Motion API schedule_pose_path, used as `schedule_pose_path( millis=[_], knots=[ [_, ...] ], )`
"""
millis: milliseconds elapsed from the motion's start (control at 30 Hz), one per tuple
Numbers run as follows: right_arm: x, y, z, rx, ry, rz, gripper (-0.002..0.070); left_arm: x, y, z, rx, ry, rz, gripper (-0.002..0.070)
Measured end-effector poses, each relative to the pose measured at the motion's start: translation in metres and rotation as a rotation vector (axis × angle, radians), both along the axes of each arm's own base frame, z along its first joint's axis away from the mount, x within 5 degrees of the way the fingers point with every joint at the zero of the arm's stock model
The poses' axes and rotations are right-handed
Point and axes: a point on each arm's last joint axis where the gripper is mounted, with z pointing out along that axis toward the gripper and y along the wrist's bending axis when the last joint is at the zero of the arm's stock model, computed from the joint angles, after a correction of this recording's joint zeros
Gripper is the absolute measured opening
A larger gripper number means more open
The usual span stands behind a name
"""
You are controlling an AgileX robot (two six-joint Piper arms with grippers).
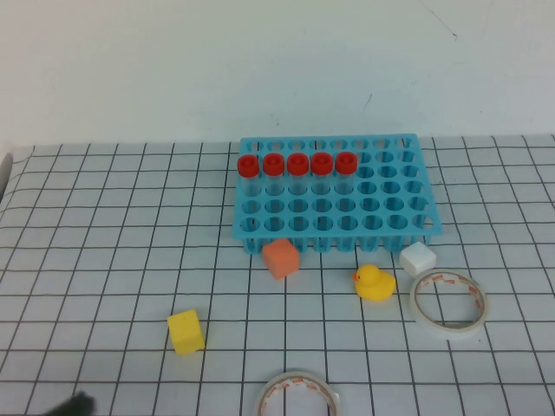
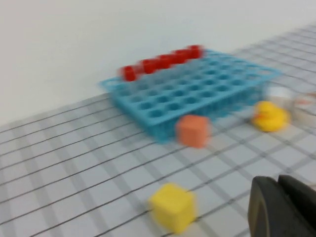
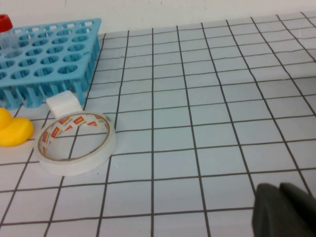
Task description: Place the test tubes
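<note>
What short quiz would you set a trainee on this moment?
1. How many red-capped tubes stand in the blue rack?
2. True or false: the yellow duck sits inside the rack.
3. Which holds a tube: A, the left gripper; B, the right gripper; C, neither?
Key: 1. Five. 2. False: it sits on the table in front. 3. C: both are shut and empty, low over the table's near side, left and right.

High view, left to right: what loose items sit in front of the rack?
At the near-left edge the left gripper, shut → yellow cube → orange cube → yellow duck → white cube → right tape roll. The right gripper, shut, is outside this view.
</note>
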Motion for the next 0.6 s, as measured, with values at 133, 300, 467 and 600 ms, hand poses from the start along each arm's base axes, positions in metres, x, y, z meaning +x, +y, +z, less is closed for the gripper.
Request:
schedule_pose_path(
  millis=[133, 300, 467, 600],
  knots=[
    [0.0, 0.0, 0.0, 0.0, 0.0, 0.0, -0.0001, -0.001, 0.016, -0.001, -0.052, -0.031, 0.19, -0.0002],
    [0.0, 0.0, 0.0, 0.0, 0.0, 0.0, -0.0001, -0.007, 0.032, -0.002, -0.064, -0.051, 0.416, -0.0002],
    [0.0, 0.0, 0.0, 0.0, 0.0, 0.0, -0.0001, -0.012, 0.039, -0.01, -0.045, 0.008, 0.538, -0.0002],
    [0.0, 0.0, 0.0, 0.0, 0.0, 0.0, -0.0001, -0.013, 0.04, -0.016, -0.007, 0.073, 0.543, -0.0002]
  ],
)
